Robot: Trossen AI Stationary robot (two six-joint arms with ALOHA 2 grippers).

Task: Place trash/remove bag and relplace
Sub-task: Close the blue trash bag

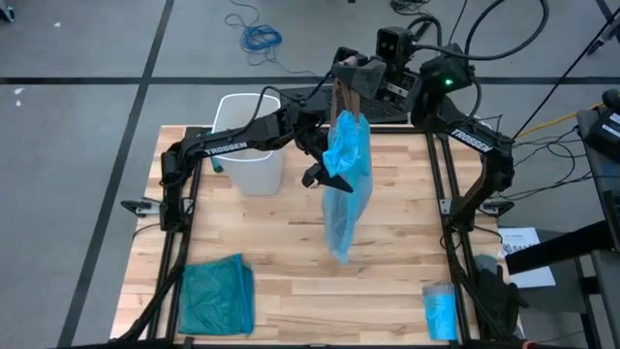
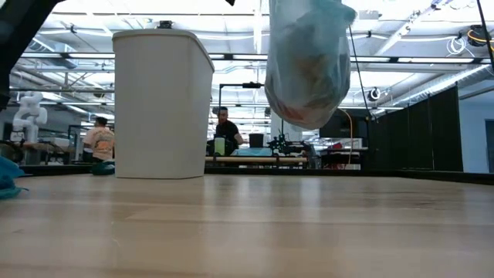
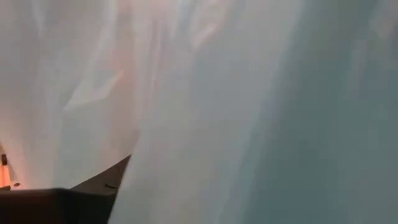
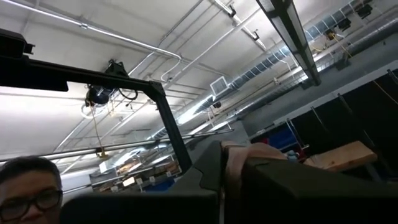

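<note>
So the counter (image 1: 387, 291) is carrying pretty much everything here, a big light wood slab with the white bin (image 1: 249, 145) standing upright toward the back left, now looking unlined. A darker teal bag (image 1: 215, 296) is lying crumpled at the near left corner and a small folded blue packet (image 1: 440, 310) is sitting at the near right. The main thing is the bag (image 1: 346, 179), the pale see-through blue one, and it's hanging in the air over the middle of the counter, clear of the bin and off to its right. Its long axis is running straight up and down, gathered neck pointing up, rounded belly pointing down, and in the low view the bottom is floating well above the wood with the trash (image 2: 309, 77) showing as a brownish lump inside. The right gripper (image 1: 341, 89) is pressed together on the bunched neck at the top, so it's carrying the whole weight. The left gripper (image 1: 325, 173) is spread wide right against the bag's side about halfway down, not pinching anything yet as far as I can tell; its wrist view is just wall-to-wall plastic. My take on doing this bit well: keep the top pinch firm and the bag plumb, carry it slowly so it isn't swinging, and set it down well away from the bin so the replacement liner has room. Thin film like this is probably tearing easily if the left one grabs and tugs sideways.
</note>
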